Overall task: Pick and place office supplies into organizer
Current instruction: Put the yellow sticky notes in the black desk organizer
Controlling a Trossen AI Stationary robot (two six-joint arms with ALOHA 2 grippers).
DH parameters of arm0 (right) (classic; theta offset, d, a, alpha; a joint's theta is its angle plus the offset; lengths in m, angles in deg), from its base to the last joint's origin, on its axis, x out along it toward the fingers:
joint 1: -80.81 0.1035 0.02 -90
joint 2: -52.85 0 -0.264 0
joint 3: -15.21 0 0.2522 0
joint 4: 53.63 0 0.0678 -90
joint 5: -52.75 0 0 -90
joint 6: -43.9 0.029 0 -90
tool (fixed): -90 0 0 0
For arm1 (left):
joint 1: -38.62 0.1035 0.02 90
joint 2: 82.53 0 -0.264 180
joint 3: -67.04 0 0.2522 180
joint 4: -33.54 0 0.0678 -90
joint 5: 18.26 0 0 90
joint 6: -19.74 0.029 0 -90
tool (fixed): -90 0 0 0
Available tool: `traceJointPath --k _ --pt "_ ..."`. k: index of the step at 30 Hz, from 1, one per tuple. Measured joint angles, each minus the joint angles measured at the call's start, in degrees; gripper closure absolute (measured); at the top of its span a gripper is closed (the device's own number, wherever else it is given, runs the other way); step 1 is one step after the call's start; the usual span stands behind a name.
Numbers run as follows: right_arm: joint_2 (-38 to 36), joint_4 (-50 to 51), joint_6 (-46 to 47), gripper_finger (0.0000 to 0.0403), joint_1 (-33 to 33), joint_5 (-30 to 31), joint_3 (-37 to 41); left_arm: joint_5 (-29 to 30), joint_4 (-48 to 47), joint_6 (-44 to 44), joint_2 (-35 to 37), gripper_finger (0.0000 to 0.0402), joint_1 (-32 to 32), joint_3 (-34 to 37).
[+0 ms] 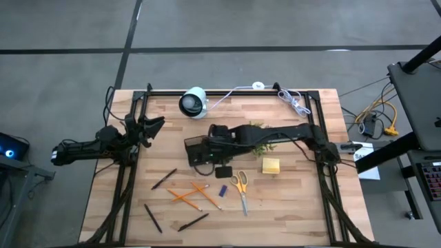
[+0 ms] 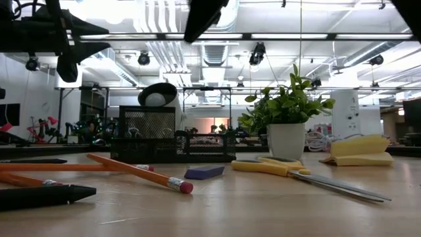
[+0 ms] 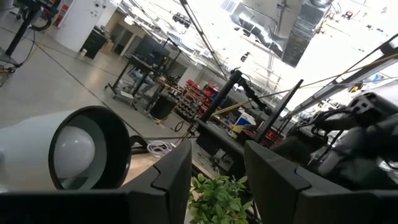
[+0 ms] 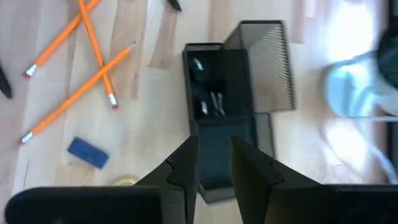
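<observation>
Nearest the low camera lies a thick black pen (image 2: 46,195) at the bench's (image 1: 296,207) front edge; behind it orange pencils (image 2: 135,172) slant across the wood, with a small blue piece (image 2: 204,172) and yellow-handled scissors (image 2: 289,170) further right; from above, the pencils (image 1: 191,195) cross near the bench's middle front, the scissors (image 1: 240,189) lie just right of the blue piece (image 1: 222,190), and thin black pens (image 1: 164,179) are scattered toward the front-left corner; a yellow sticky-note pad (image 1: 271,165) sits right of centre, near a small green plant (image 2: 287,112); the black organizer (image 1: 200,150) stands mid-bench, its mesh cup (image 4: 264,65) on the side toward the white round lamp at the back edge; small dark clips (image 4: 208,102) lie in its open compartment; the right gripper (image 4: 214,163) hangs directly over the organizer, its fingers parted with a narrow gap and holding nothing; the left gripper (image 1: 148,127) waits raised at the bench's left edge, fingers (image 3: 168,177) released and spread, empty; a white coiled cable (image 1: 293,102) lies at the back-right corner.
</observation>
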Motion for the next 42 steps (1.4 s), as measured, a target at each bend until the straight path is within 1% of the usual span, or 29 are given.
traceJointPath --k 2,7,10,13,16,18,21,25,27,30,33,36,39,42 --pt "-2.4 0.7 0.1 0.0329 0.4 1.3 1.1 0.0 0.0 0.0 0.0 0.0269 0.0 0.0" --pt "-9.9 0.5 2.3 0.033 1.0 1.6 4.4 0.0 0.0 0.0 0.0 0.0269 0.0 0.0" --pt "-15.7 -1.9 3.7 0.033 1.9 1.6 8.8 0.0 0.0 0.0 0.0 0.0269 0.0 0.0" --pt "-22.4 -6.8 3.9 0.033 3.1 2.2 15.9 0.0 0.0 0.0 0.0 0.0269 0.0 0.0" --pt "-29.5 -12.4 5.2 0.033 5.1 5.2 24.9 0.0 0.0 0.0 0.0 0.0269 0.0 0.0" --pt "-33.9 -14.7 7.2 0.033 6.4 7.7 31.3 0.0 0.0 0.0 0.0 0.0269 0.0 0.0" --pt "-39.6 -15.4 12.2 0.033 7.9 10.3 40.1 0.0 0.0 0.2 0.0 0.0269 0.0 0.0" --pt "-45.9 -15.4 21.6 0.033 9.5 10.5 50.6 0.0 0.0 0.2 0.0 0.0269 0.0 0.0" --pt "-48.7 -15.4 26.6 0.033 10.4 9.6 55.4 0.0 0.0 0.3 0.0 0.0269 0.0 0.0" --pt "-52.0 -16.5 31.8 0.0328 12.3 8.2 62.4 0.0 0.0 0.4 0.0 0.0269 0.0 0.0" --pt "-54.3 -19.8 34.6 0.0316 14.7 7.0 69.2 0.0 -0.1 0.4 0.0 0.0269 0.0 0.0" --pt "-55.5 -23.7 33.7 0.0293 17.2 5.9 75.1 0.0 -0.1 0.4 0.0 0.0269 0.0 0.0" --pt "-55.5 -27.3 31.7 0.026 19.6 5.8 79.8 0.0 -0.1 0.4 0.0 0.0269 0.0 0.0" --pt "-54.9 -31.2 32.1 0.0219 20.9 5.8 83.7 0.0 -0.1 0.4 0.0 0.0269 0.0 0.0"
